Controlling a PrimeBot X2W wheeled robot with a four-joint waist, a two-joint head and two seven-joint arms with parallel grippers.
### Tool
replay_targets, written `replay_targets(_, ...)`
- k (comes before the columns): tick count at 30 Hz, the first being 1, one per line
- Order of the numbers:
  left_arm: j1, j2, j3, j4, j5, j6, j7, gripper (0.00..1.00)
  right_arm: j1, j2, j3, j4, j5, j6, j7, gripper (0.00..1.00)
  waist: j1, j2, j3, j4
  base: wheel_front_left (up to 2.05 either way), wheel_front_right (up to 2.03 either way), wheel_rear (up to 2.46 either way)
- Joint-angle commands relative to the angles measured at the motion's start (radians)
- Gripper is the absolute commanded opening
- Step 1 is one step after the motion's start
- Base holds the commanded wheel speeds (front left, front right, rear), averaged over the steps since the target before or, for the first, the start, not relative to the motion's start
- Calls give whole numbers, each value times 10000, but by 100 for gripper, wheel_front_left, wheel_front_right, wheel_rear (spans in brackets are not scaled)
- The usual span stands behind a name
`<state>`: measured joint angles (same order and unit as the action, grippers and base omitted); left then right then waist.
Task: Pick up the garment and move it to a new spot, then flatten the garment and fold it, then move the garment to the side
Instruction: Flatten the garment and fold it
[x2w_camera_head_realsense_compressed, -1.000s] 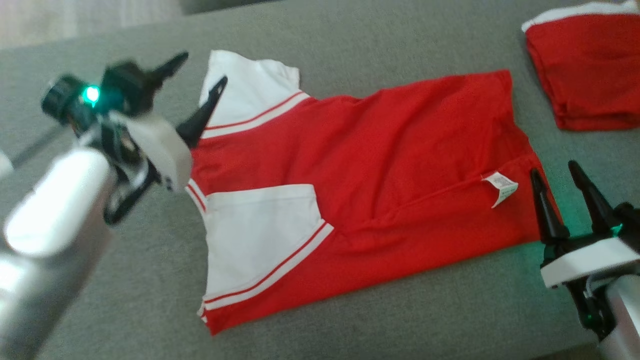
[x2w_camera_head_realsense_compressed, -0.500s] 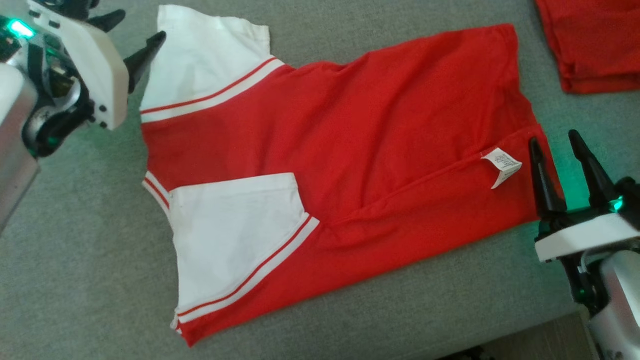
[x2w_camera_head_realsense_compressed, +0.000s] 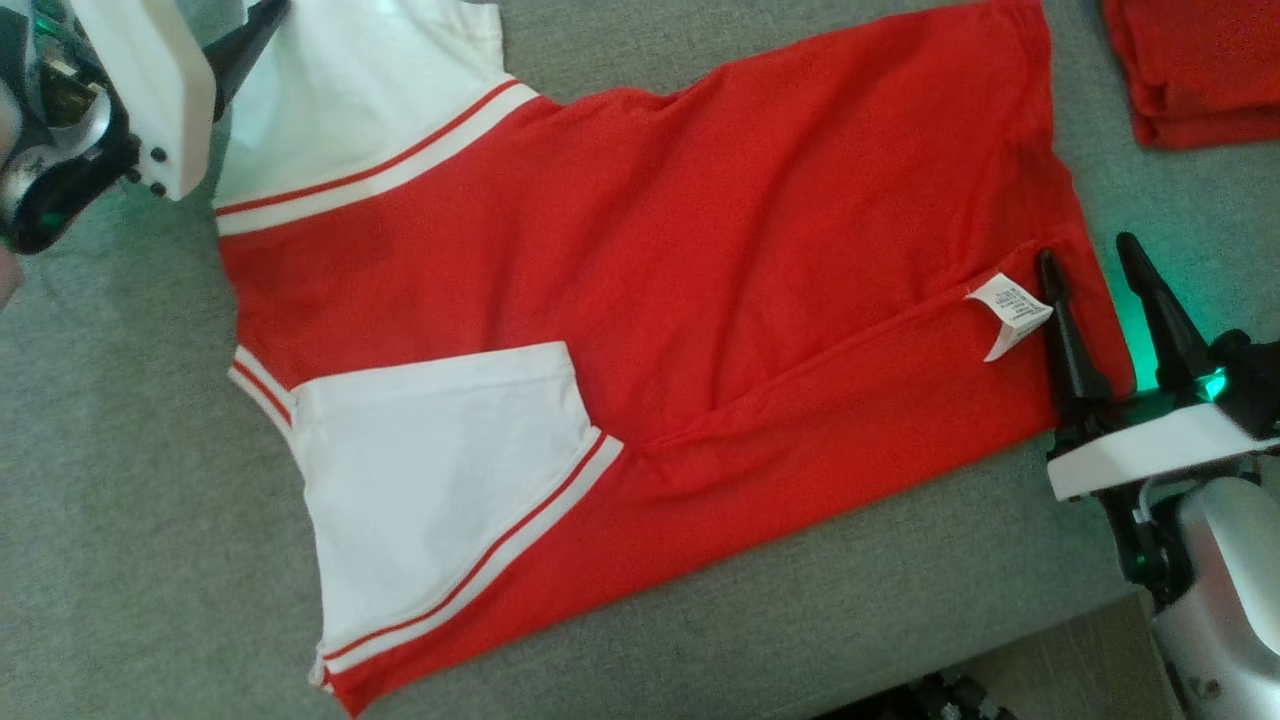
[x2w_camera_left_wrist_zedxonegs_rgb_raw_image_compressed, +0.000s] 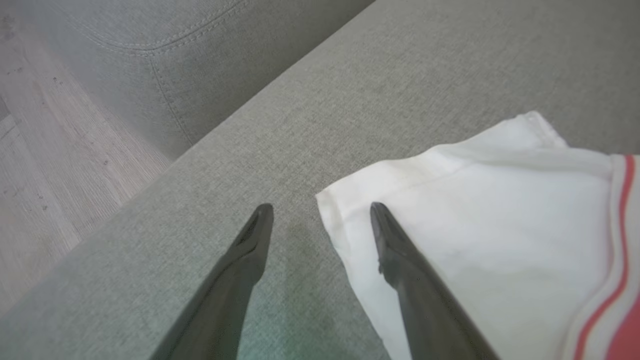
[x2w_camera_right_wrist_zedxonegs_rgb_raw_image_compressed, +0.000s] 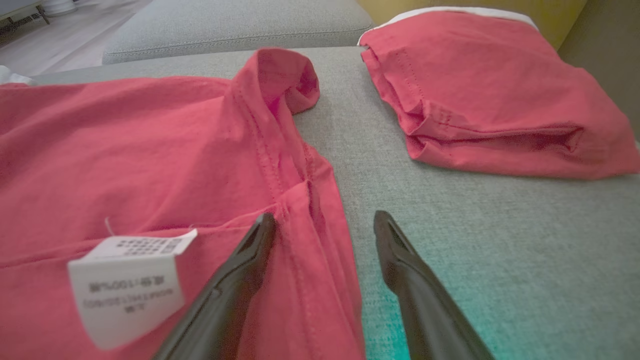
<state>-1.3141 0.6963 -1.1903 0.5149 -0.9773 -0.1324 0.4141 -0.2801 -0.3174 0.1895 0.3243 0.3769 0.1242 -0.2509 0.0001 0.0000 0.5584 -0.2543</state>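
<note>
Head view: red T-shirt (x2w_camera_head_realsense_compressed: 700, 300) with white sleeves, spread flat on the grey sofa cushion (x2w_camera_head_realsense_compressed: 120, 500).
Left pincer (x2w_camera_left_wrist_zedxonegs_rgb_raw_image_compressed: 320, 210) hangs released at the far-left sleeve (x2w_camera_left_wrist_zedxonegs_rgb_raw_image_compressed: 500, 225), one finger over the sleeve's corner, the other over bare cushion (whether it touches the cloth can't be judged). Right pincer (x2w_camera_head_realsense_compressed: 1088, 250) gapes empty at the shirt's right hem, one finger beside the white care label (x2w_camera_head_realsense_compressed: 1008, 312), the other past the edge. A folded red garment (x2w_camera_head_realsense_compressed: 1190, 80) lies far right, apart.
</note>
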Motion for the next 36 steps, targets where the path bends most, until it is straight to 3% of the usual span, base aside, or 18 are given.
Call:
replay_targets(1,-631,459,282,-77,-7,18,7,100,-21,-95,96,-217,-85,65,-108,100,-1,0,96,-74,0,0,0)
replay_targets(10,-982,569,-531,112,-429,18,79,100,-114,7,52,-190,-55,65,-108,100,-1,0,276,-221,0,0,0)
replay_targets(12,-1003,575,-609,-17,-708,18,164,43,-134,-18,18,-202,-25,65,-108,100,-1,0,329,-219,0,0,0)
replay_targets(14,-1023,591,-669,-179,-1003,18,251,0,-176,-60,-24,-210,2,65,-108,100,-1,0,379,-206,0,0,0)
replay_targets(18,-1120,681,-758,-440,-1340,18,318,0,-334,-138,-114,-252,18,65,-108,100,-1,0,456,-170,0,0,0)
replay_targets(26,-1232,927,-867,-723,-1024,18,-354,0,-1138,-670,-173,-500,598,65,130,100,-1,0,229,35,0,0,0)
replay_targets(30,-1421,1063,-889,-949,-713,18,-709,0,-2346,-1304,148,-732,1212,65,1395,100,-1,0,189,244,0,0,0)
replay_targets(36,-1538,986,-896,-1178,-496,17,-779,0,-3778,-1736,557,-321,1700,65,3070,100,-1,0,274,562,0,0,0)
